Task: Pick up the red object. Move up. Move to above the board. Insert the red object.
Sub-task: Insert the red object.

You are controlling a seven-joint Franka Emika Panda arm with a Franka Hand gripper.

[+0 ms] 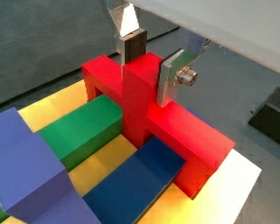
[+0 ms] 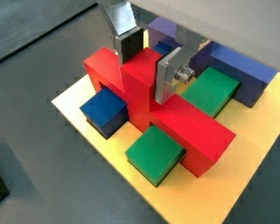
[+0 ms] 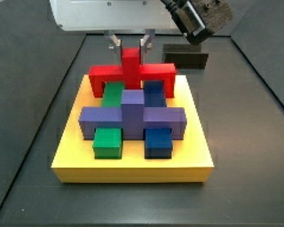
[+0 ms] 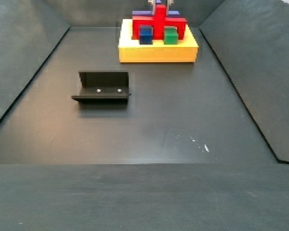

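The red object (image 1: 184,136) stands on the yellow board (image 1: 245,194), its legs down at the board's end behind the purple cross (image 3: 132,113). It shows in both side views (image 3: 132,73) (image 4: 158,15). My gripper (image 1: 152,66) is right above it, the two silver fingers pressed on either side of the top of the central stem, shut on it. The same grip shows in a wrist view (image 2: 150,63) on the red object (image 2: 192,131). The board (image 3: 132,165) also bears green (image 3: 106,142) and blue (image 3: 159,142) blocks.
The dark fixture (image 4: 101,88) stands on the grey floor, well away from the board (image 4: 159,52). It also shows behind the board in a side view (image 3: 186,58). Dark walls enclose the floor on both sides.
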